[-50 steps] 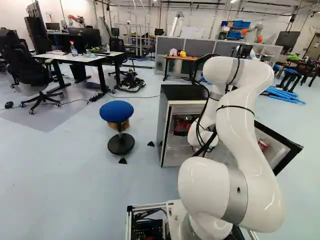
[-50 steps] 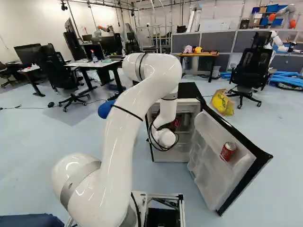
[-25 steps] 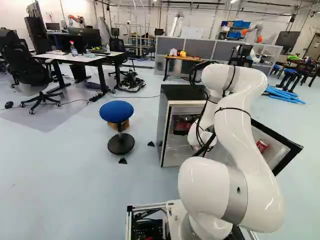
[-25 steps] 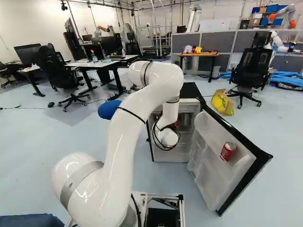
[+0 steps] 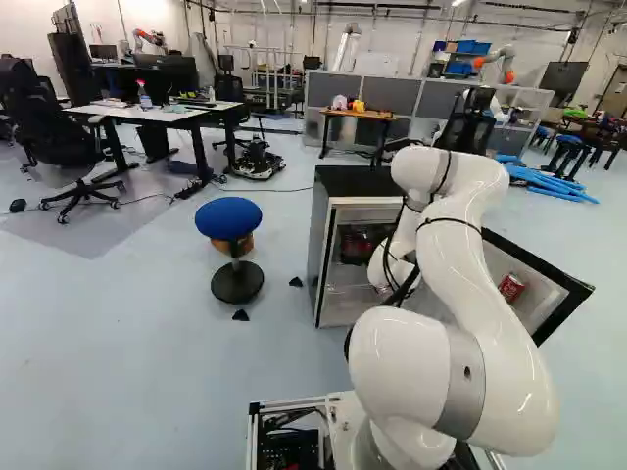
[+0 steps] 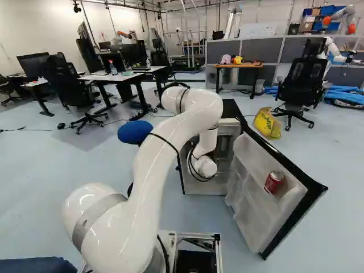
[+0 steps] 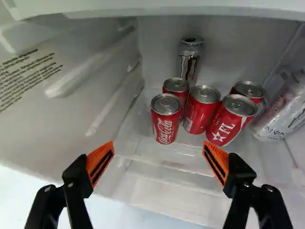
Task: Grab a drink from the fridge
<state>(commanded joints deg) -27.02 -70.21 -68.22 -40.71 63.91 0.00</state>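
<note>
Red drink cans [image 7: 165, 119], five of 'em, stand bunched w/in the fridge [image 5: 315, 245], ahead of the claw [image 7: 158, 157]. From where I stand the fridge door [image 6: 250, 182] is wide open & the white arm [image 6: 165, 131] bends over & down to the opening. Claw's wide open, orange pads [image 7: 100, 162] well apart, nothing btwn them, no grip on anything. Nearest can is roughly straight ahead of the gap, a 2nd red one just behind it; the other three cluster alongside, more in line w/ one finger. A tall silver can [image 7: 189, 62] stands behind the front ones, nr the back wall. Off past the cluster, by the side wall, there's a whitish container w/ print & red marks [image 7: 283, 112], tilted; can't tell if it's a can or a btl.

One more red can [image 6: 274, 182] sits in the door, on its inner side, well apart from the arm's wrist.

Rest of the rm: blue-topped stool [image 5: 228, 217] on the floor beside the fridge; yellow bag [image 6: 267, 123] on the floor past the door, nr a blk office chair [image 6: 301, 79]. White desk [image 5: 157, 116] w/ a spray btl [image 5: 144, 96] on it, at the left of the left base view.
</note>
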